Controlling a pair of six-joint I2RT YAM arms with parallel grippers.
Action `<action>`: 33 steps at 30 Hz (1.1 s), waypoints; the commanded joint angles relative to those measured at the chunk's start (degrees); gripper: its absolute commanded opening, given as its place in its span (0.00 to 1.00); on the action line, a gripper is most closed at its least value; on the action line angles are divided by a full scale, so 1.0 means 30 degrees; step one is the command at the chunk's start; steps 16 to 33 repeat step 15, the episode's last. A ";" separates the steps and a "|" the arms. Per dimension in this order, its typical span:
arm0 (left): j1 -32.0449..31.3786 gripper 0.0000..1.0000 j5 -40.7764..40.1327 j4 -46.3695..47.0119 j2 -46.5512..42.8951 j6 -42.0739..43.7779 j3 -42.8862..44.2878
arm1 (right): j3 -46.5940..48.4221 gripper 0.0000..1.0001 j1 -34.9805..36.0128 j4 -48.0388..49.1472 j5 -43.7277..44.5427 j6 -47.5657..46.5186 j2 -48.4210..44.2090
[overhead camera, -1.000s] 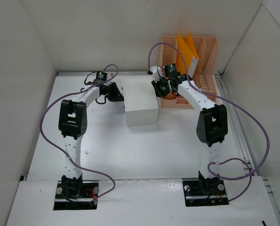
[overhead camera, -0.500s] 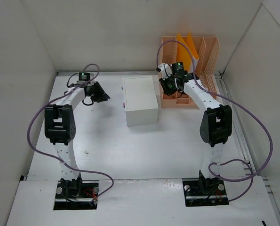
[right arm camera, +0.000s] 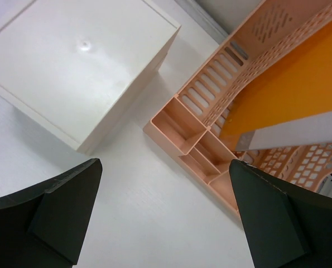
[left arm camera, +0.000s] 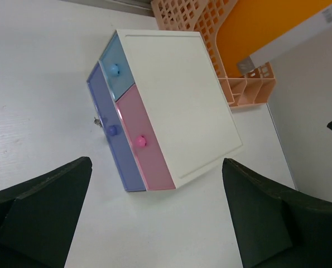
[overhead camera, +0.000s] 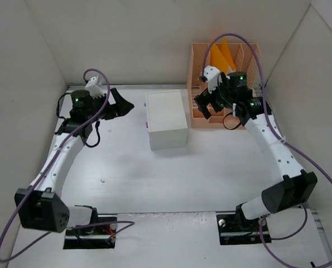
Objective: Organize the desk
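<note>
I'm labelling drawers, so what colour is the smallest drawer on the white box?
The smallest drawer is light blue, seen best in the left wrist view.

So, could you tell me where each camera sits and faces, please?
Top external: overhead, behind the arms, facing the desk; both show.
Left wrist: on the left arm, facing the drawer box's coloured fronts; open left end effector shows.
Right wrist: on the right arm, facing the box's top and peach organizer; open right end effector shows.
Shared: all see box and organizer.

We count one desk [overhead camera: 210, 167], one white box [overhead camera: 167, 119] with three drawers [left arm camera: 146, 151], one peach rack [overhead camera: 249, 67] at one o'clock, one orange folder [overhead camera: 221, 53] and two robot arms [overhead camera: 62, 152] [overhead camera: 274, 146].
</note>
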 commanded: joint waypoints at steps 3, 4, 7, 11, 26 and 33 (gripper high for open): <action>0.0116 1.00 0.0153 0.2909 -0.3525 0.0109 -0.2796 | -0.1106 0.98 0.0085 0.0849 0.1101 0.2097 -0.3081; 0.0116 1.00 0.0064 0.2823 -0.4516 0.0051 -0.3006 | -0.1513 0.98 0.0114 0.0878 0.1479 0.2621 -0.3467; 0.0290 1.00 -0.0434 0.2004 -0.5813 -0.0008 -0.3476 | -0.2278 0.98 0.0027 0.0908 0.2125 0.3937 -0.4757; 0.0292 1.00 -0.0318 0.0949 -0.6576 0.0255 -0.3535 | -0.3390 0.98 -0.0119 0.0995 0.2535 0.4441 -0.5959; 0.0292 1.00 -0.0318 0.0828 -0.7190 0.0109 -0.3681 | -0.4619 0.98 -0.0207 0.1521 0.3562 0.4706 -0.6838; 0.0292 1.00 -0.0318 0.0828 -0.7190 0.0109 -0.3681 | -0.4619 0.98 -0.0207 0.1521 0.3562 0.4706 -0.6838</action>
